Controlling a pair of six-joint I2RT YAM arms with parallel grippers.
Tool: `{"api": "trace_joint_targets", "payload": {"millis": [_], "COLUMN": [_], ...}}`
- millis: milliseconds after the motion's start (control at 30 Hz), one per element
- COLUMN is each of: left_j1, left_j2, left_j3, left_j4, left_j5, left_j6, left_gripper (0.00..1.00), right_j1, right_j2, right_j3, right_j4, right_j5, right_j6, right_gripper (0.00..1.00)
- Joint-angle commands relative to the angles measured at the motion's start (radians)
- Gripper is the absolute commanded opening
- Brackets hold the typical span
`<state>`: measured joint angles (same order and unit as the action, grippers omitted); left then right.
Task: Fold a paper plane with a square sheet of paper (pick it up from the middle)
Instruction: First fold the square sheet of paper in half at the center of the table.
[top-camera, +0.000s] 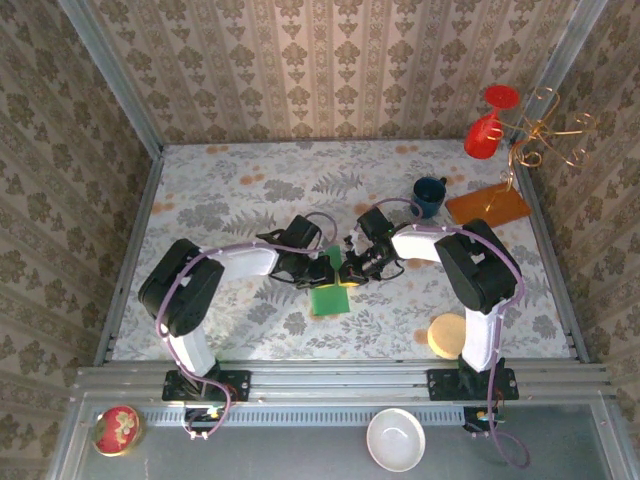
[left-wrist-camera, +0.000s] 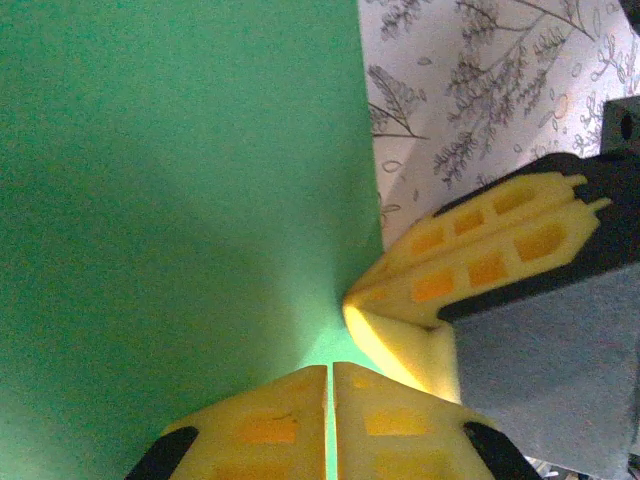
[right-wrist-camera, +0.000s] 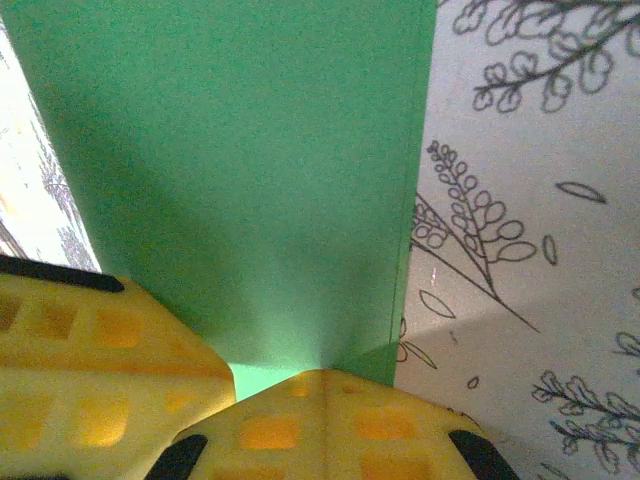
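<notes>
Bright green sheet (top-camera: 328, 300), perhaps folded, mid-table

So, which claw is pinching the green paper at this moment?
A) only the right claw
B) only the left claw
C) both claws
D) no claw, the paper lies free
C: seen from its own wrist camera, the left claw is shut on the square sheet of paper, and the right claw is shut on it too.

We look into a robot lab's test cell: wallpapered panels (top-camera: 330, 70) and aluminium rails (top-camera: 340, 378) box in a floral-clothed table (top-camera: 220, 200).
</notes>
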<state>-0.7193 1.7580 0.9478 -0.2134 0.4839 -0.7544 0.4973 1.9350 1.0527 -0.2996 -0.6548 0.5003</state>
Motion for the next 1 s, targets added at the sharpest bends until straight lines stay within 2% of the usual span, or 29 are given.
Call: {"api": "trace_joint_targets", "payload": {"millis": [0,200,500,633,833,967], "left_j1": [0.019,0.053,0.188,0.238,0.184,0.111], "left_j2": [0.035,0.032,-0.057,-0.150,-0.281,-0.194], "left_j3": [-0.021,-0.082,-0.216,-0.249,-0.201,-0.154], "left_j4": [-0.006,0.020,-0.060,-0.083,-0.023,0.087], "left_j5": [0.033,0.051,0.029,0.022,0.043,0.065], "left_j6": [0.039,0.057,0.151,0.159,0.116,0.060], "left_gripper": [0.10,0.10,0.10,0.10,0.10,0.10], "right_j1": [-0.013,-0.013,-0.013,-0.013,-0.013,-0.013], "right_j2": [0.089,0.091,0.110,0.112,0.099,0.105], "right_j3": [-0.059,-0.069,-0.101,-0.111,-0.108,-0.109], "right_j4": [-0.147,-0.157,-0.197,-0.197,-0.187,-0.177], "right_j5": [0.248,0.265,0.340,0.351,0.337,0.332], "right_j6": [0.011,0.025,0.043,0.044,0.052,0.056], "right_gripper": [0.02,0.02,0.02,0.02,0.02,0.02]}}
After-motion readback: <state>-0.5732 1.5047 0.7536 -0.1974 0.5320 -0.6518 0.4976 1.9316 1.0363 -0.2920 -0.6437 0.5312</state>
